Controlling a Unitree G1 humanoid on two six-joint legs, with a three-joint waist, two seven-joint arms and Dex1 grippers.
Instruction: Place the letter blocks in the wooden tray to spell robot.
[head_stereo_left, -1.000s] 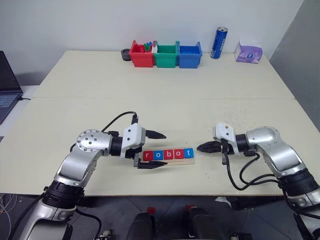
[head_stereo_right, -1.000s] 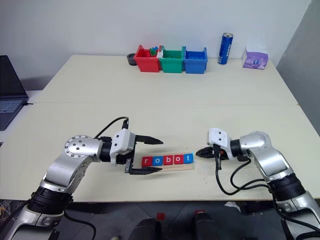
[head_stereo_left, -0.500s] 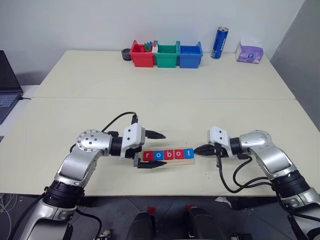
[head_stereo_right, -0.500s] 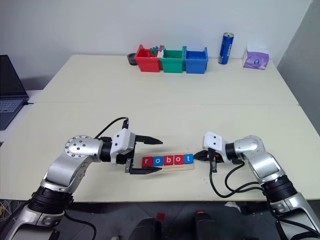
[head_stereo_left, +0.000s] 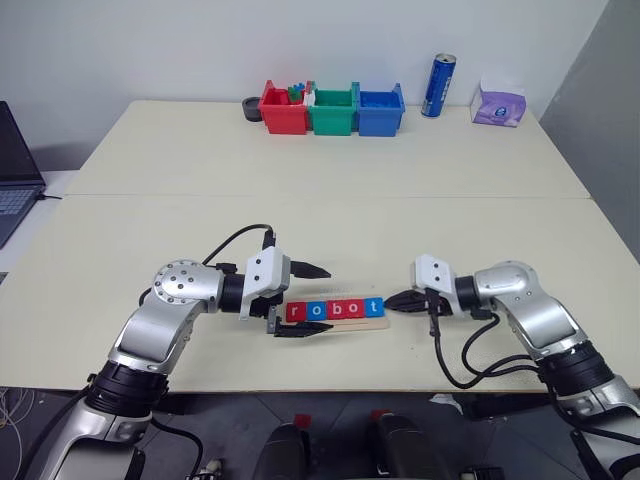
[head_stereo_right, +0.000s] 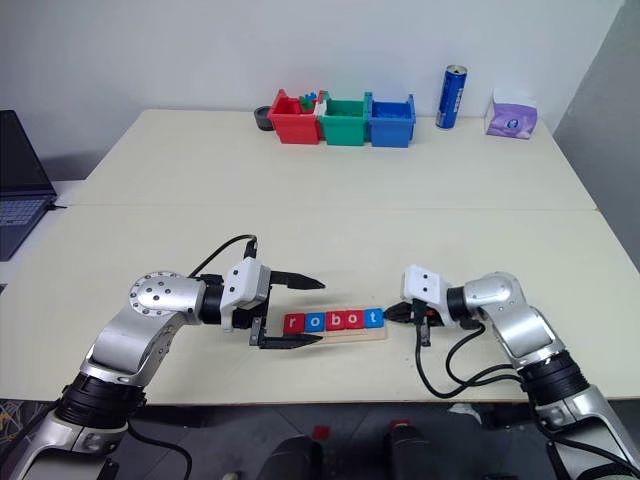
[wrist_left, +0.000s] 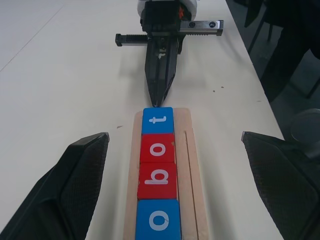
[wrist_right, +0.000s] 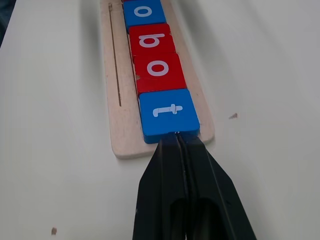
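While the left gripper (head_stereo_left: 302, 300) stands wide, its two black tapered fingers straddle the left end of the wooden tray (head_stereo_left: 336, 322), one finger on the far side and one on the near side, without touching it. That tray is a long, narrow strip of pale wood with rounded ends and a thin groove along one edge, lying near the front edge of the matte cream table (head_stereo_left: 300, 150). On it sit the letter blocks (head_stereo_left: 335, 309), flat glossy squares with white lowercase letters, edge to edge in one row: red r, blue o, red b, red o, blue t, reading "robot". At the right end, the right gripper (head_stereo_left: 392, 299) has its fingers pressed together into one black point, whose tip meets the outer edge of the blue t block (wrist_right: 168, 114).
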